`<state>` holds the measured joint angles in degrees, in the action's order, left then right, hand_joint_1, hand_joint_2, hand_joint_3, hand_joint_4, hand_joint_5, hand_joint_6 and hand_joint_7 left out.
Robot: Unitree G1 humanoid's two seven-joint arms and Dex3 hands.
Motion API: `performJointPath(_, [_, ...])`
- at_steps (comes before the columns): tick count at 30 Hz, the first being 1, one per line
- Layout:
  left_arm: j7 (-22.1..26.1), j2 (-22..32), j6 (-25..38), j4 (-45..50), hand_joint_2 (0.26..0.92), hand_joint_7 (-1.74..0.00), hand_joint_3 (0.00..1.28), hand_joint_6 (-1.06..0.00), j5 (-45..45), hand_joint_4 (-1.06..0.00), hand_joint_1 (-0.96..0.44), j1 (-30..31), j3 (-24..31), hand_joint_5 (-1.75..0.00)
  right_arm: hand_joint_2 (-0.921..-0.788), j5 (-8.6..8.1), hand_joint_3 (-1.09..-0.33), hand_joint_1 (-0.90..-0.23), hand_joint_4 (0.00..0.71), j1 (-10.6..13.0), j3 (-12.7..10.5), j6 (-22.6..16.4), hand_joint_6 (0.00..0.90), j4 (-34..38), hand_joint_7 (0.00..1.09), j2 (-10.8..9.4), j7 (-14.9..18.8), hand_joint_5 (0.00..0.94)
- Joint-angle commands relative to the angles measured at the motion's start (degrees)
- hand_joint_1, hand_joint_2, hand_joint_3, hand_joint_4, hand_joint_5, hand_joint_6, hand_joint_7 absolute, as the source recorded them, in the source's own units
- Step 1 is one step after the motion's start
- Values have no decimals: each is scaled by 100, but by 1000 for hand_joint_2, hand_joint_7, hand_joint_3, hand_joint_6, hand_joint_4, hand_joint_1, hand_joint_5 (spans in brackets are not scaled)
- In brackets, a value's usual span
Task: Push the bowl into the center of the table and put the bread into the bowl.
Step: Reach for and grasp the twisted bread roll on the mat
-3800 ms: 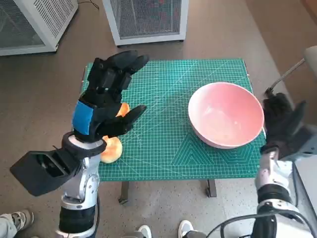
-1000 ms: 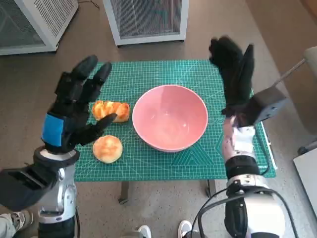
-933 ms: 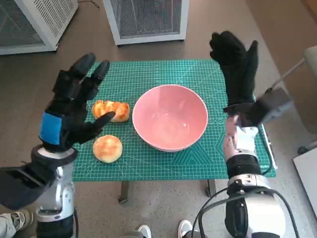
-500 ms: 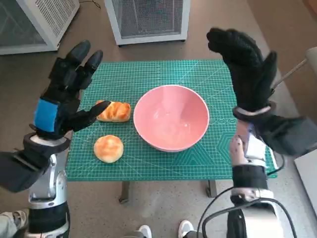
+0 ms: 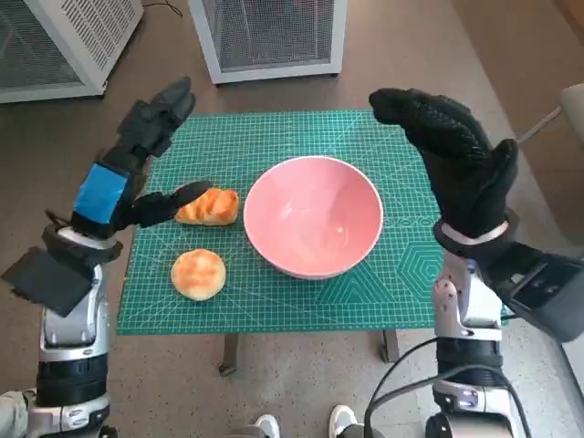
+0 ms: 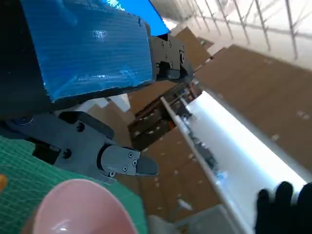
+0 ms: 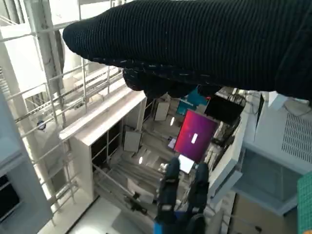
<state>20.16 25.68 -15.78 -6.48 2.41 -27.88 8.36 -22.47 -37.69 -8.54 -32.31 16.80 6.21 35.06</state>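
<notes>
A pink bowl (image 5: 312, 216) stands empty near the middle of the green cutting mat (image 5: 274, 146); its rim (image 6: 80, 207) also shows in the left wrist view. A long golden bread (image 5: 210, 206) lies just left of the bowl, and a round bun (image 5: 198, 273) sits nearer the front edge. My left hand (image 5: 137, 160) is raised above the mat's left side, fingers spread, thumb well above the long bread, holding nothing. My right hand (image 5: 452, 160) is lifted high over the mat's right side, open and empty.
Two white mesh-fronted cabinets (image 5: 269, 36) stand on the floor behind the table. Shoes of a person (image 5: 265, 425) show below the table's front edge. A pale table corner (image 5: 570, 96) sits at the far right.
The bowl went from the right side to the mat's middle. Since then my right hand has risen away from it, and my left hand has swung outward to the left, uncovering the breads.
</notes>
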Motion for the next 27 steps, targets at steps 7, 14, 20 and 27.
performJointPath(7, [307,583,518,-241,913,-376,56,-71,-819,-176,-321,-469,-530,0,-921,-123,-501,-545,431,325,68,248,82,-427,747,-14,-50,15])
performJointPath(14, [526,801,986,-453,893,-376,28,-55,-1190,-159,-302,-723,-827,0,-921,-101,-495,-556,425,411,98,226,64,-574,732,5,-37,11])
performJointPath(20, [694,928,1459,-606,856,-276,4,-121,-1587,-144,-267,-929,-1152,0,-921,-103,-488,-567,414,428,95,201,55,-643,728,73,6,5])
performJointPath(27, [856,991,1805,-1031,820,-150,0,-194,-1995,-138,-190,-1160,-1522,0,-921,-85,-485,-564,409,413,130,232,50,-776,727,111,11,2])
